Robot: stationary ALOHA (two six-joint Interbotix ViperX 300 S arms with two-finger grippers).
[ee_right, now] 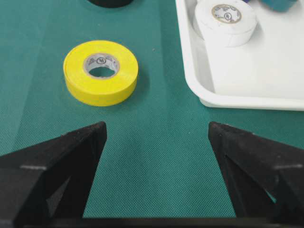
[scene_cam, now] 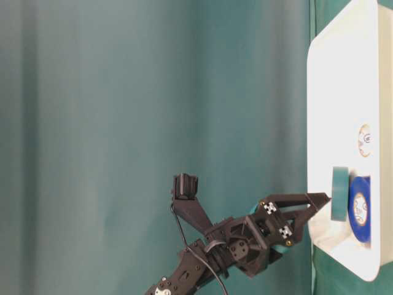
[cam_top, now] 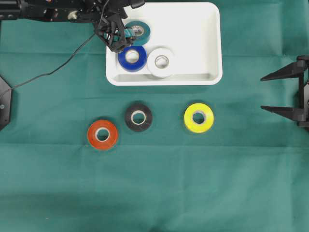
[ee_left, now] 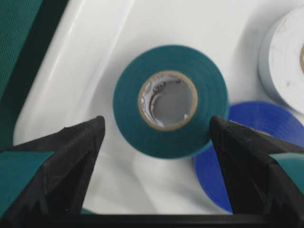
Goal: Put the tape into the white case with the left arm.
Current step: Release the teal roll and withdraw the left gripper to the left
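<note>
From above, the left gripper [cam_top: 120, 37] hangs over the left end of the case [cam_top: 193, 77], jaws spread, w/ the teal roll [cam_top: 140, 33] just ahead of the tips, inside the case. The roll seems tilted, leaning on the blue roll [cam_top: 132, 58]; the white roll [cam_top: 161, 62] lies flat beside it. Red [cam_top: 102, 134], black [cam_top: 138, 117] and yellow [cam_top: 199, 117] rolls are on the cloth [cam_top: 154, 193], outside. The right gripper [cam_top: 289, 92] is far at the right edge, jaws wide, empty.

At table level, the teal roll [scene_cam: 339, 193] lies tilted in the case [scene_cam: 331, 92], its hole facing mostly up. The left gripper tips [scene_cam: 319, 203] are touching or nearly touching it; I cannot tell which.

Left wrist view: teal roll [ee_left: 168, 100] sits between both fingers [ee_left: 71, 152], apart from each, so released, not grasped. Hole faces the camera; lower edge rests on the blue roll [ee_left: 251, 142].

Right wrist view: jaws open, nothing between; yellow roll [ee_right: 100, 71] ahead on the cloth.

I judge this roll is delivered. For the next one, the left arm is nearer to red and black; both lie flat, holes up.
</note>
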